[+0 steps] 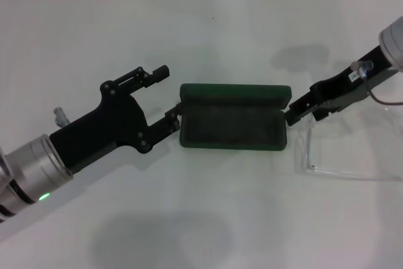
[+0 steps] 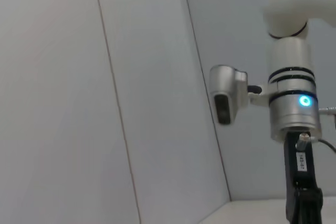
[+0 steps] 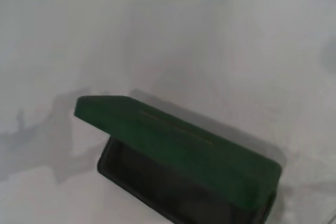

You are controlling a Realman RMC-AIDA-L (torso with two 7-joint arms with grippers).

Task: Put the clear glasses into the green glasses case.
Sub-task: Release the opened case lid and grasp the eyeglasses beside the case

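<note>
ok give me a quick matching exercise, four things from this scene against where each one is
Things:
1. green glasses case
2. clear glasses
3. left gripper
4. right gripper

Places:
A. at the case's left end
B. on the table right of the case
C. open, mid-table between the two grippers
D. at the case's right end, above the glasses

Pairs: 1-C, 2-B, 3-A, 4-D

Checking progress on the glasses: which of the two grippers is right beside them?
The right gripper, at the right end of the green glasses case, just above the clear glasses. The left gripper is at the case's opposite end.
</note>
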